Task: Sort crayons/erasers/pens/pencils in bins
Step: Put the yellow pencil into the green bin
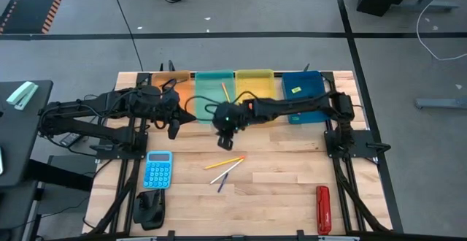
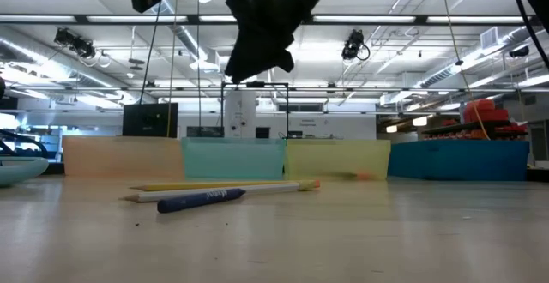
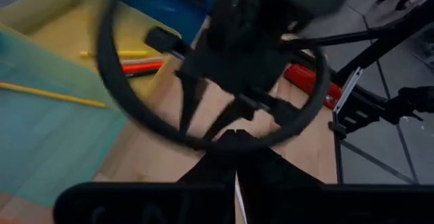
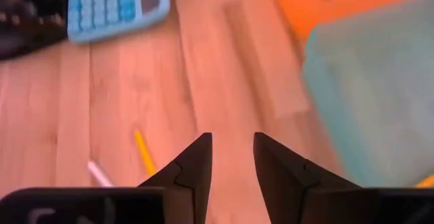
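Pencils and a pen remain loose on the pale wooden table [image 1: 277, 197]: a long thin yellow pencil [image 1: 225, 162], a white pencil [image 1: 225, 171] and a short dark blue pen [image 1: 221, 185] lie close together near the table's middle. In the low view the blue pen [image 2: 202, 199] rests just in front of the two pencils. The right gripper [image 1: 225, 140] hangs above the wood between the teal bin and this cluster, not touching any of it. Its two dark fingers [image 4: 191, 173] stand slightly apart with nothing between them, and the yellow pencil [image 4: 144, 152] lies on the boards just ahead of them. The left gripper [image 1: 174, 129] hovers in front of the orange translucent plastic bin [image 1: 169, 80], well apart from the loose sticks, its fingers [image 3: 254, 176] pressed together and empty. The teal bin [image 1: 214, 95] holds one yellow pencil. The yellow bin [image 3: 61, 20] holds short yellow and red crayons [image 3: 132, 60]. The dark blue bin [image 1: 303, 91] holds a small yellow-green eraser [image 1: 295, 90]. A light-blue calculator [image 1: 157, 169] and a red oblong tool [image 1: 322, 209] lie nearer the table's front edge.
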